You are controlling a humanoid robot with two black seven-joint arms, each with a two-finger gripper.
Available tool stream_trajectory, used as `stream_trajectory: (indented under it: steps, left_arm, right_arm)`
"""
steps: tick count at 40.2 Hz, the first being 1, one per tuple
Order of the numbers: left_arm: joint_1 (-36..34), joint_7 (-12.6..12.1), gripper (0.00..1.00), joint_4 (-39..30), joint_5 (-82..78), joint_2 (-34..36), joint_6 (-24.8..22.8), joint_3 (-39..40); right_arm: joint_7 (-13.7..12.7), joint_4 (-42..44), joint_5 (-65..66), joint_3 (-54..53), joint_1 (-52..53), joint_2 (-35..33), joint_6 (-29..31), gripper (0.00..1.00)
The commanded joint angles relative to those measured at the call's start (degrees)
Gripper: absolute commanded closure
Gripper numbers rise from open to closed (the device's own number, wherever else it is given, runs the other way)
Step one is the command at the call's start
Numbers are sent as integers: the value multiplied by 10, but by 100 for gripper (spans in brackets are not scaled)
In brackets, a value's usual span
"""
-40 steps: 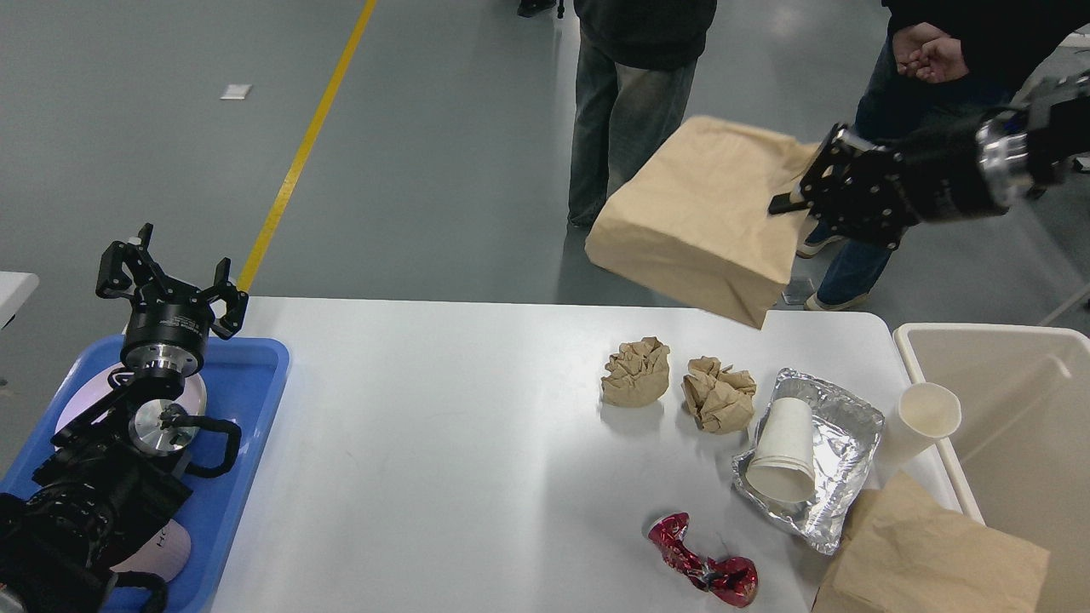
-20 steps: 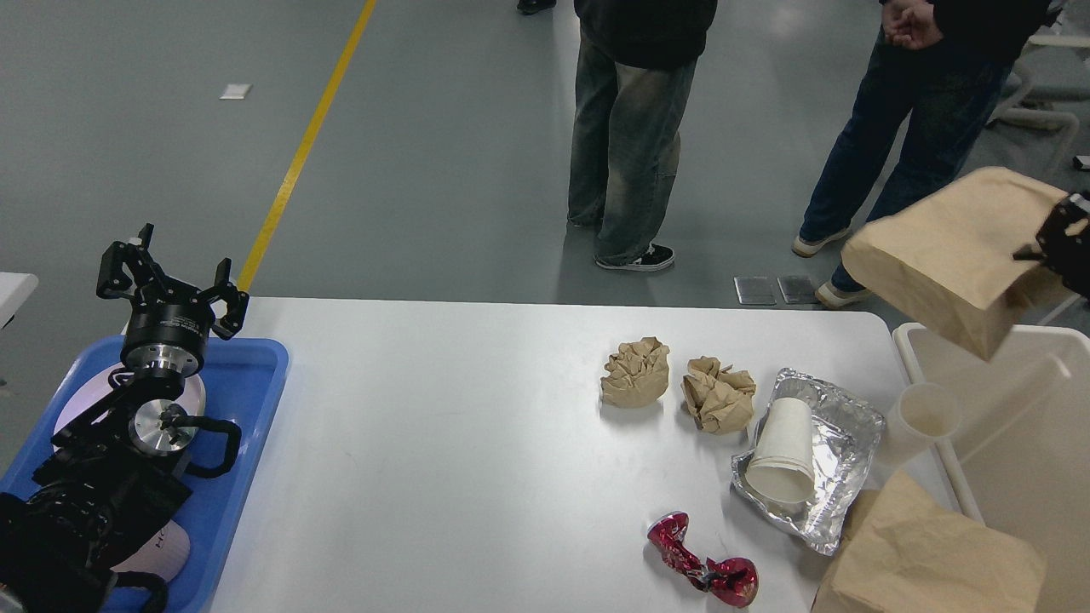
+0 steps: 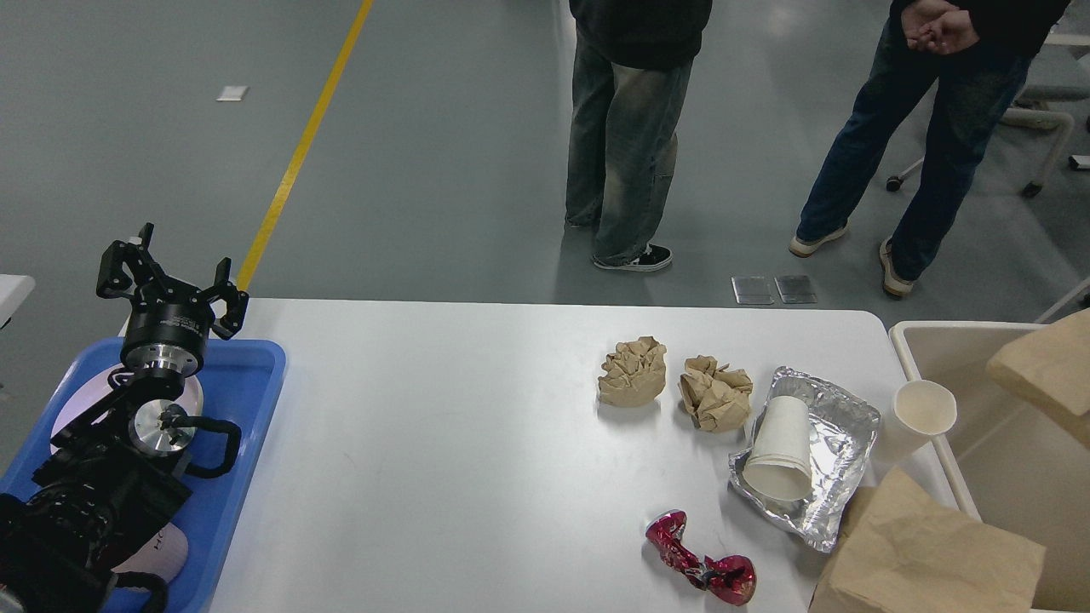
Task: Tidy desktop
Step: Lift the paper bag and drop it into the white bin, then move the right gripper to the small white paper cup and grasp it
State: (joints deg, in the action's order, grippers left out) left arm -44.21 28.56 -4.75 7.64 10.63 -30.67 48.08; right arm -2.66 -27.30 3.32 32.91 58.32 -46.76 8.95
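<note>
The white desktop [image 3: 443, 443] carries two crumpled brown paper balls [image 3: 633, 372] [image 3: 715, 393], a foil tray [image 3: 839, 426] with a white paper cup [image 3: 779, 460] lying in it, an upright white cup [image 3: 922, 413], a red crumpled wrapper [image 3: 700, 570] and a brown paper bag [image 3: 928, 562] at the front right corner. Another brown paper bag [image 3: 1047, 375] hangs over the beige bin [image 3: 924, 327] at the right edge. My left gripper [image 3: 170, 274] is open and empty above the blue tray [image 3: 247, 426]. My right gripper is out of view.
The blue tray at the left holds white plates [image 3: 85, 404] under my left arm. Two people [image 3: 626, 128] [image 3: 928, 119] stand on the floor beyond the table's far edge. A yellow line [image 3: 298, 153] runs across the floor.
The brown bag held by my right gripper has moved right and down over the beige bin. The right gripper has left the view. The left arm has not moved.
</note>
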Motion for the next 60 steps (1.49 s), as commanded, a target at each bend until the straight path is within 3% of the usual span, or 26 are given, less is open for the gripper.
stream_trajectory:
  steps: [1,10,22,28,29,33,38,49,53,60]
  left_arm:
    - [0,0,4,0,0,0,0,0]
    - [0,0,4,0,0,0,0,0]
    - [0,0,4,0,0,0,0,0]
    - [0,0,4,0,0,0,0,0]
    - [0,0,4,0,0,0,0,0]
    - [0,0,4,0,0,0,0,0]
    - [0,0,4,0,0,0,0,0]
    - [0,0,4,0,0,0,0,0]
    - [0,0,4,0,0,0,0,0]
    - [0,0,4,0,0,0,0,0]
  right_arm:
    - [-1,2,-1,3,-12,12,-5,0]
    - [-1,-1,3,32,3,49,-3,0]
    - [0,-58,4,310,275,151,57,0]
    - [0,-113,3,326,398,186,198,0]
    - [0,-125,2,326,437,197,250,0]
    - [0,-153,-2,326,507,215,359,0]
    - [0,-200,-3,326,581,232,460,0]
    - [-1,-238,3,336,607,235,460,0]
    - [-1,-236,5,351,553,226,460,0]
    - [-1,-227,5,357,431,176,400,0]
